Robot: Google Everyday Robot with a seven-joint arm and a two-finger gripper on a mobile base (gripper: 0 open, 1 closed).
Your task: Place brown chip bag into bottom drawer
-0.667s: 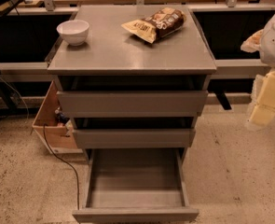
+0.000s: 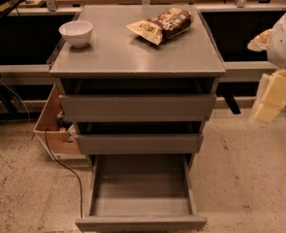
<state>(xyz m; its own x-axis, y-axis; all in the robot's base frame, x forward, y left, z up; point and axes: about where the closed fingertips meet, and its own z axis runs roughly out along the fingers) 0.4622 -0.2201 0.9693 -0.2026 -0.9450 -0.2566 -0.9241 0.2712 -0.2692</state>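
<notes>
The brown chip bag (image 2: 163, 24) lies on the grey cabinet top (image 2: 133, 52) at the back right, its cream-yellow end pointing left. The bottom drawer (image 2: 140, 198) is pulled out and its grey tray holds nothing. My gripper (image 2: 272, 100) hangs at the right edge of the view, beside the cabinet and higher than its top. It is well to the right of the bag, higher than it, and holds nothing that I can see.
A white bowl (image 2: 76, 32) stands on the cabinet top at the back left. The two upper drawers (image 2: 137, 108) are pushed in. A cardboard box (image 2: 53, 130) and a black cable (image 2: 67, 171) lie on the floor to the left. Tables stand behind.
</notes>
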